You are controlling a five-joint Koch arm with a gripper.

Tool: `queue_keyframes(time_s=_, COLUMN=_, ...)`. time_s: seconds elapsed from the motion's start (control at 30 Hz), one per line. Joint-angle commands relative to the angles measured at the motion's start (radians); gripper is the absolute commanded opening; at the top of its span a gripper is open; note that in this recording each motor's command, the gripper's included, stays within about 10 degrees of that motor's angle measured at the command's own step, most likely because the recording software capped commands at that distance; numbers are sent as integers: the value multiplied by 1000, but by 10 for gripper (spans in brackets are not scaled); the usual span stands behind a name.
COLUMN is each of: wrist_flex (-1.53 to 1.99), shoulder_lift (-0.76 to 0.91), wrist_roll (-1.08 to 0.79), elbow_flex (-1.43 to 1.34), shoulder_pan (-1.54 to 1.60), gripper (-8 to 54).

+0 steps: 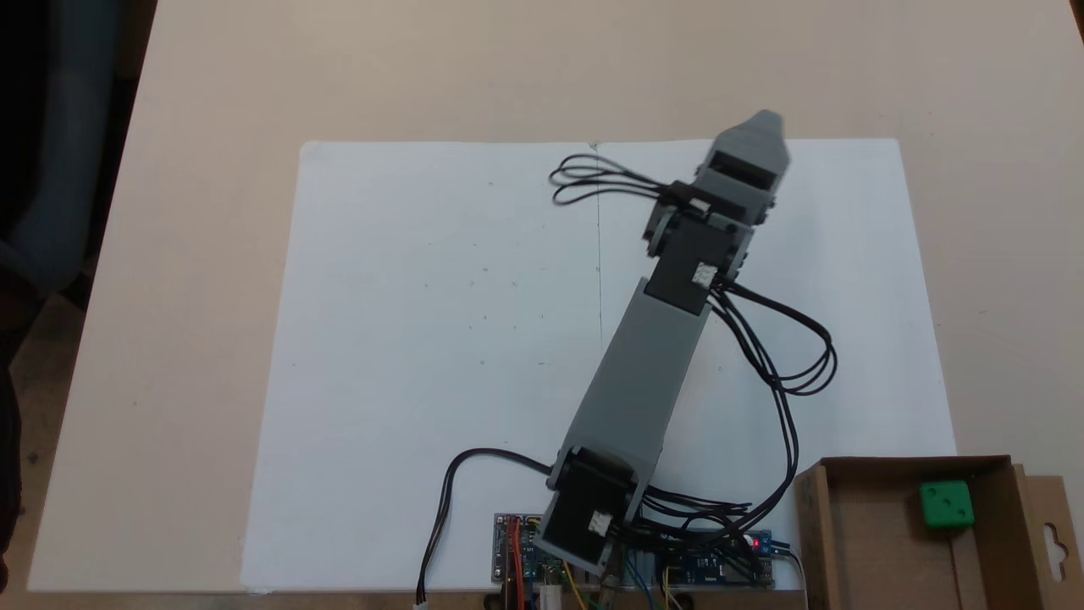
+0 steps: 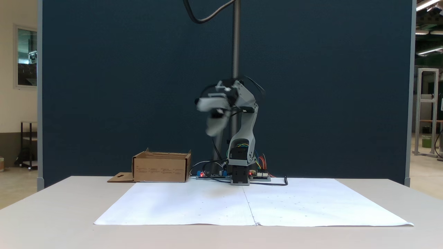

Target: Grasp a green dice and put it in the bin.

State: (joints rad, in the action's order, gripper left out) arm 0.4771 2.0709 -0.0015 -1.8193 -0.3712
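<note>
The green dice [image 1: 946, 505] lies inside the bin [image 1: 855, 542] at the counter's [image 1: 212, 254] five o'clock corner in a fixed view, so the drop looks done. The gripper [image 2: 215, 129] hangs blurred high over the white sheet [image 1: 423, 339]; whether its jaws are apart I cannot tell. The sensible step is to retreat smoothly, clear of the bin wall toward four o'clock.

Arm [image 1: 631, 373] is reaching up and forward from its base, elbow high, wrist nearly level. Gripper [image 2: 215, 130] is hanging in the air, blurred; jaws' state unreadable.
</note>
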Motion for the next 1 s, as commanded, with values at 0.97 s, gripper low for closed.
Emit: queue_keyframes(time_s=0.97, wrist_flex=-1104, shoulder_lift=301, wrist_roll=-11, elbow_flex=-1065, shoulder_pan=368, gripper=432)
